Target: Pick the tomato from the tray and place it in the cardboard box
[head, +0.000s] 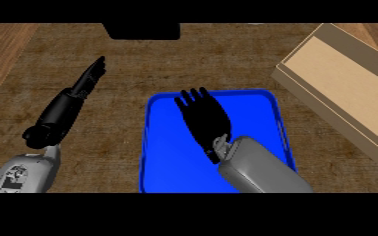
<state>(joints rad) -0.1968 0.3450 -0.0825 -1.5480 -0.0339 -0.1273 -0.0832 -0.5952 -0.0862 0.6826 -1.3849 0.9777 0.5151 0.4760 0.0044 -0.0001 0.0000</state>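
Observation:
A blue tray point(166, 145) lies on the wooden counter at the centre. My right hand point(204, 120) hovers over the tray with its fingers straight and spread, pointing away from me. No tomato shows anywhere; the hand and forearm cover part of the tray's floor. The cardboard box point(336, 82) stands at the right, tilted in view, its open inside facing up. My left hand point(85, 85) rests at the left of the tray, fingers straight and pointing up the view, holding nothing.
A black object point(140, 31) sits at the counter's far edge, above the tray. A lighter wooden strip point(11, 47) runs along the left side.

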